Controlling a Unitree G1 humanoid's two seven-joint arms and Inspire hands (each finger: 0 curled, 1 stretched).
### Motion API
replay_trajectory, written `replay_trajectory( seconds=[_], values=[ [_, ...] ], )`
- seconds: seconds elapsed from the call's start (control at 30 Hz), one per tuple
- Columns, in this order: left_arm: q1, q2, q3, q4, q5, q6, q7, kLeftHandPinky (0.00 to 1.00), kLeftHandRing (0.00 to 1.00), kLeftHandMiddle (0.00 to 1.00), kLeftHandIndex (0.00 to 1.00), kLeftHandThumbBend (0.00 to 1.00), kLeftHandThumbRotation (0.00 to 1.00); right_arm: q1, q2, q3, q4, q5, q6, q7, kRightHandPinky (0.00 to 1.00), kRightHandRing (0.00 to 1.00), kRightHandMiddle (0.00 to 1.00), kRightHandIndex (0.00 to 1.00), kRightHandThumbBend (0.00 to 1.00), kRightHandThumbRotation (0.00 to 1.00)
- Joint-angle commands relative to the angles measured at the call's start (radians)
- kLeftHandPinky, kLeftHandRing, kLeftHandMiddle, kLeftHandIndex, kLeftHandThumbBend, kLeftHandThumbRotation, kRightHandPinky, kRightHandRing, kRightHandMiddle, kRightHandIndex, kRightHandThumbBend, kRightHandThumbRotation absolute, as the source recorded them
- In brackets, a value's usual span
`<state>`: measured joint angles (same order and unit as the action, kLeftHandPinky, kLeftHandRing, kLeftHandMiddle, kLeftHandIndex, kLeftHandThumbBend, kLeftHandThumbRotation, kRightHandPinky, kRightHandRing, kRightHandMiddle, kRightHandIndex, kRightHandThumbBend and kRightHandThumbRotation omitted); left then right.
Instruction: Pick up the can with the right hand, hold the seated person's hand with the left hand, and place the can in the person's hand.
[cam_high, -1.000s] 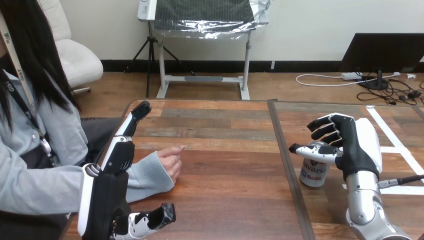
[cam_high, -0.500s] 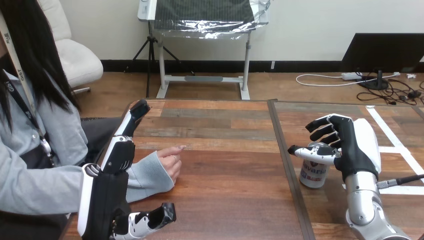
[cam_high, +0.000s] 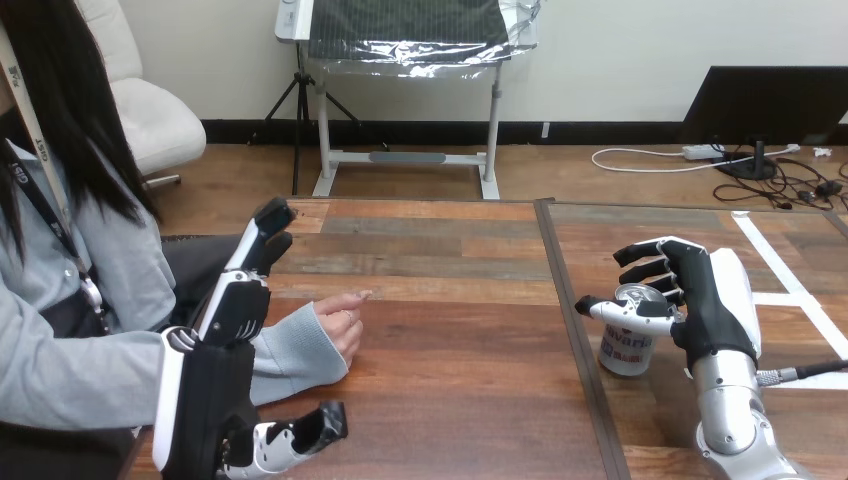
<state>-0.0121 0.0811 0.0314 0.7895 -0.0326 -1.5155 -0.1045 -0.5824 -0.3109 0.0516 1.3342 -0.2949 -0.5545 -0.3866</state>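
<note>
A silver can (cam_high: 628, 345) with red and blue print stands upright on the table's right half. My right hand (cam_high: 710, 300) is at its right side. The thumb (cam_high: 612, 309) crosses the can's near upper edge, and the loosely bent fingers (cam_high: 650, 266) hover just past its top, so the hand is open around it. The person's hand (cam_high: 343, 318) rests on the table at the left, loosely curled, with one finger pointing right. My left hand (cam_high: 235, 315) stands on edge beside the person's grey sleeve (cam_high: 290, 355), open with straight fingers, and its thumb (cam_high: 300, 437) sits low near the front.
A dark seam (cam_high: 572, 330) runs front to back between the two wooden tabletops, just left of the can. White tape strips (cam_high: 790, 285) lie on the right top behind my right hand. Bare wood (cam_high: 460, 350) lies between the person's hand and the can.
My right hand has barely moved, its thumb still across the can's rim. My left hand's fingertips have drifted slightly left. The person's hand is still.
</note>
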Motion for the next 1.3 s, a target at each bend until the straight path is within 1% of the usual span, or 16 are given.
replay_trajectory(
  seconds=[0.0, 0.1, 0.2, 0.33, 0.4, 0.5, 0.63, 0.77, 1.0, 1.1, 1.27],
  values=[
    [-0.043, 0.010, -0.017, -0.036, -0.017, 0.002, 0.000, 0.91, 0.95, 0.94, 0.89, 1.00, 0.69, -0.028, 0.007, -0.019, -0.041, 0.024, -0.005, 0.025, 0.49, 0.56, 0.61, 0.65, 0.95, 0.00],
    [-0.042, 0.012, -0.028, -0.037, -0.030, 0.004, -0.001, 0.90, 0.95, 0.94, 0.89, 1.00, 0.69, -0.025, 0.006, -0.024, -0.043, 0.037, -0.001, 0.049, 0.53, 0.60, 0.64, 0.67, 0.95, 0.00],
    [-0.041, 0.012, -0.026, -0.037, -0.030, 0.001, -0.001, 0.89, 0.94, 0.94, 0.89, 1.00, 0.69, -0.020, 0.005, -0.029, -0.043, 0.047, -0.003, 0.067, 0.58, 0.64, 0.68, 0.71, 0.96, 0.00],
    [-0.042, 0.015, -0.024, -0.038, -0.028, -0.002, -0.002, 0.88, 0.94, 0.94, 0.89, 1.00, 0.68, -0.014, 0.002, -0.035, -0.045, 0.055, -0.004, 0.091, 0.61, 0.67, 0.70, 0.74, 0.97, 0.00],
    [-0.042, 0.017, -0.026, -0.039, -0.030, -0.002, -0.003, 0.87, 0.94, 0.94, 0.89, 1.00, 0.68, -0.013, 0.002, -0.041, -0.045, 0.060, 0.000, 0.101, 0.63, 0.69, 0.72, 0.75, 0.98, 0.01],
    [-0.042, 0.017, -0.026, -0.037, -0.032, -0.004, -0.003, 0.87, 0.93, 0.94, 0.89, 1.00, 0.67, -0.006, 0.002, -0.045, -0.047, 0.070, -0.010, 0.114, 0.65, 0.71, 0.74, 0.78, 0.99, 0.04],
    [-0.044, 0.021, -0.038, -0.034, -0.044, -0.008, -0.003, 0.86, 0.93, 0.93, 0.89, 1.00, 0.67, 0.002, 0.000, -0.052, -0.048, 0.083, -0.011, 0.135, 0.67, 0.73, 0.77, 0.80, 1.00, 0.08],
    [-0.049, 0.025, -0.049, -0.029, -0.058, -0.014, -0.005, 0.86, 0.93, 0.94, 0.89, 1.00, 0.66, 0.009, -0.004, -0.051, -0.049, 0.085, -0.008, 0.141, 0.69, 0.75, 0.80, 0.83, 1.00, 0.14],
    [-0.049, 0.025, -0.037, -0.027, -0.054, -0.010, -0.009, 0.87, 0.94, 0.94, 0.89, 1.00, 0.68, 0.022, -0.011, -0.052, -0.050, 0.083, -0.019, 0.143, 0.70, 0.77, 0.81, 0.84, 1.00, 0.19],
    [-0.049, 0.027, -0.044, -0.028, -0.062, -0.008, -0.009, 0.88, 0.94, 0.94, 0.89, 1.00, 0.68, 0.028, -0.013, -0.055, -0.051, 0.084, -0.025, 0.146, 0.70, 0.78, 0.82, 0.84, 1.00, 0.22],
    [-0.048, 0.033, -0.052, -0.033, -0.067, -0.001, -0.012, 0.90, 0.94, 0.94, 0.89, 1.00, 0.67, 0.039, -0.016, -0.066, -0.051, 0.091, -0.039, 0.157, 0.72, 0.79, 0.83, 0.85, 1.00, 0.23]
  ],
)
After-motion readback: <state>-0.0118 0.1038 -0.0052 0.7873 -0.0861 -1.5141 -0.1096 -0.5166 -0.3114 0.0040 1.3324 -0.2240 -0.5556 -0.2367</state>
